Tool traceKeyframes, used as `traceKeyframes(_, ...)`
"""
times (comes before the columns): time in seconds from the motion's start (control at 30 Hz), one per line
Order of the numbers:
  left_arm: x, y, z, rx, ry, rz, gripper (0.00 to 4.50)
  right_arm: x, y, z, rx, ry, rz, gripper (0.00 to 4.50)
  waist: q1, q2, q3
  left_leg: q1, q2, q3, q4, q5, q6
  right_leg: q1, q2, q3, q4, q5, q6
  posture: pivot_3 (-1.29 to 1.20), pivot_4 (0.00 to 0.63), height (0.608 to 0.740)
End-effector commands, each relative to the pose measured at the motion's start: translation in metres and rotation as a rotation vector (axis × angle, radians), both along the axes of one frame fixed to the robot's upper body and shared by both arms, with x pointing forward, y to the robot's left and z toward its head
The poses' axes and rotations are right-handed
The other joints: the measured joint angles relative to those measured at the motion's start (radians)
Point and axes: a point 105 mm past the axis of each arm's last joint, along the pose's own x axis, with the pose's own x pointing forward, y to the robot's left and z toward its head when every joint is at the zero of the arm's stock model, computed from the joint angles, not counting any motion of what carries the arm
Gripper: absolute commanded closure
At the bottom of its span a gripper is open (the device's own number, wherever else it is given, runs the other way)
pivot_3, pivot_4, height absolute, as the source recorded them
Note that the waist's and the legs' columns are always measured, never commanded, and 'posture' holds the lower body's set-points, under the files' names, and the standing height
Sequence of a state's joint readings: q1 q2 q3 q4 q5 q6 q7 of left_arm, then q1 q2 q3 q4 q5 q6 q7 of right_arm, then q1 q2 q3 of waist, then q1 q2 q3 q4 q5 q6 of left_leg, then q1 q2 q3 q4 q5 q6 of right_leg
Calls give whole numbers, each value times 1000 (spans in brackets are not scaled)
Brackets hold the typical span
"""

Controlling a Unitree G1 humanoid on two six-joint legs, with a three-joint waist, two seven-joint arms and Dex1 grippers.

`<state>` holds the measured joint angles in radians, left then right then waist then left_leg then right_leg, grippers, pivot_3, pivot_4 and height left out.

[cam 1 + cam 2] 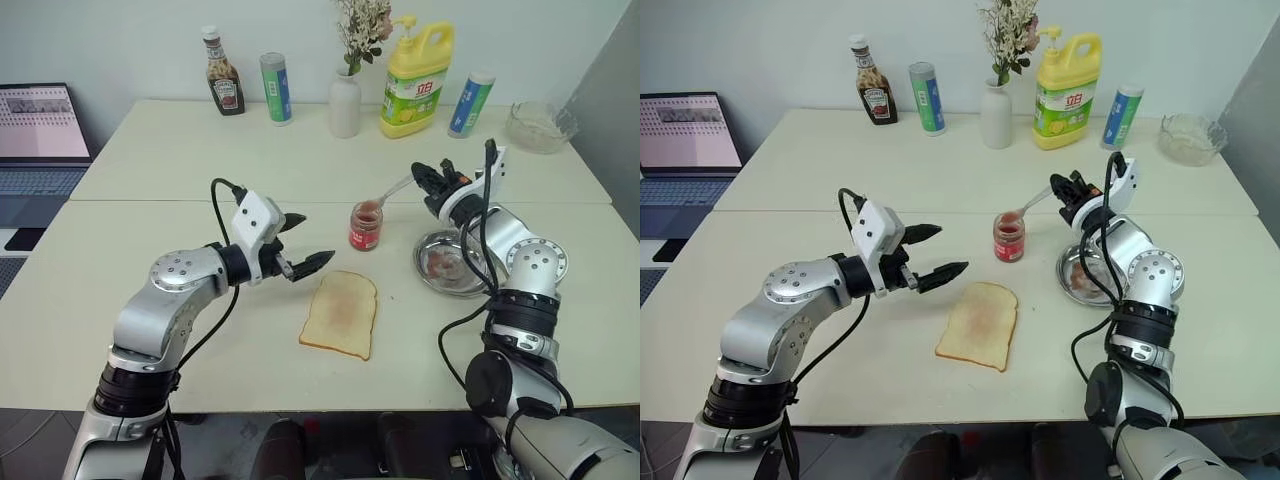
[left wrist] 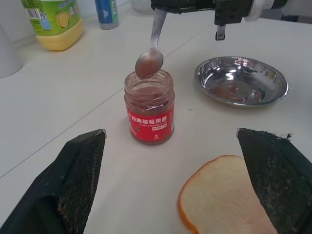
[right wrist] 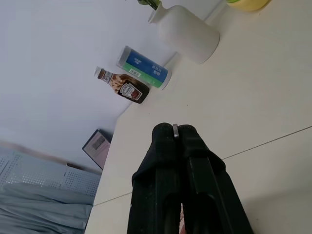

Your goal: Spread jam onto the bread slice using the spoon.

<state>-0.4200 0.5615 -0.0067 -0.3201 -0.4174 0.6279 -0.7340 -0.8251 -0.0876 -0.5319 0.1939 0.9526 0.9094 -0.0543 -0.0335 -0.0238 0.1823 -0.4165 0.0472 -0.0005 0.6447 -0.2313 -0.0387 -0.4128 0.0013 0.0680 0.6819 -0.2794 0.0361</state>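
The small glass jar of red jam point(image 1: 366, 226) stands open at the table's middle. The spoon point(image 1: 392, 190) slants down from the right, and its bowl point(image 2: 149, 63), coated red, hovers just over the jar's mouth. My right gripper point(image 1: 428, 180) is shut on the spoon's handle, whose end shows between the fingers point(image 3: 165, 146). The bread slice point(image 1: 341, 313) lies flat in front of the jar, its face faintly reddish. My left gripper point(image 1: 317, 237) hangs open to the left of the jar and above the bread's far-left corner, holding nothing.
A round steel dish point(image 1: 452, 262) with red smears sits right of the jar, under my right forearm. Along the far edge stand a ketchup bottle point(image 1: 224, 73), a canister point(image 1: 277, 88), a white vase point(image 1: 345, 103), a yellow detergent bottle point(image 1: 417, 80), a blue tube point(image 1: 470, 104) and a glass bowl point(image 1: 540, 125). A laptop point(image 1: 40, 130) is at far left.
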Motion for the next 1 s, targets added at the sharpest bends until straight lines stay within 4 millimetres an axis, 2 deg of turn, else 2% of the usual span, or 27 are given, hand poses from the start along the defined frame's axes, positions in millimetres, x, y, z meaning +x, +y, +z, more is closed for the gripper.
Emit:
traceKeyframes(0.03, -6, 0, 11, -41, -34, -19, 0, -2, -3, 15, 63, -47, 4, 4477, 0, 0, 0, 0, 0, 0, 0, 0, 0, 0, 0, 0, 0, 0, 0, 0, 150, 740)
traceKeyframes(0.1, -6, 2, 11, -46, -34, -17, 0, -2, -3, 17, 91, -56, 10, 4477, 0, 0, 0, 0, 0, 0, 0, 0, 0, 0, 0, 0, 0, 0, 0, 0, 150, 740)
traceKeyframes(0.23, -8, 6, 11, -43, -47, -19, 0, -7, 1, 32, 147, -124, 44, 4477, 0, 0, 0, 0, 0, 0, 0, 0, 0, 0, 0, 0, 0, 0, 0, 0, 150, 740)
traceKeyframes(0.33, -15, 11, 9, -9, -79, -37, 0, -19, 11, 48, 156, -192, 117, 4477, -1, 0, 0, 0, 0, 0, 0, 0, 0, 0, 0, 0, 0, 0, 0, 0, 150, 740)
traceKeyframes(0.5, -27, 22, 11, 0, -90, -56, 0, -46, 29, 55, 128, -251, 241, 4477, -1, 0, 0, 0, 1, 0, -1, 0, 0, -1, 0, -1, 0, 0, 0, 0, 150, 740)
traceKeyframes(0.57, -35, 25, 4, 50, -90, -73, 0, -61, 39, 53, 120, -263, 293, 4477, -2, 0, 0, -1, 0, 0, -1, 0, 0, -1, 0, 0, 0, 0, 0, 0, 150, 740)
traceKeyframes(0.7, -60, 33, -15, 166, -66, -148, 0, -88, 64, 34, -12, -272, 378, 4477, -3, 0, 0, 0, 1, 0, -1, 0, 0, -1, 0, 1, -1, 0, 0, 0, 150, 740)
traceKeyframes(0.9, -92, 46, -38, 306, 38, -277, 0, -103, 78, 6, -235, -312, 423, 4477, -10, 0, 0, 0, 1, 0, -1, 0, 0, -1, 0, 0, -1, 0, 0, 0, 150, 740)
traceKeyframes(1.0, -96, 50, -42, 303, 64, -270, 0, -102, 78, -7, -323, -340, 420, 4477, -8, 0, 0, 0, 1, 1, -1, 0, 0, -1, 0, 0, -1, -1, 0, 0, 150, 740)
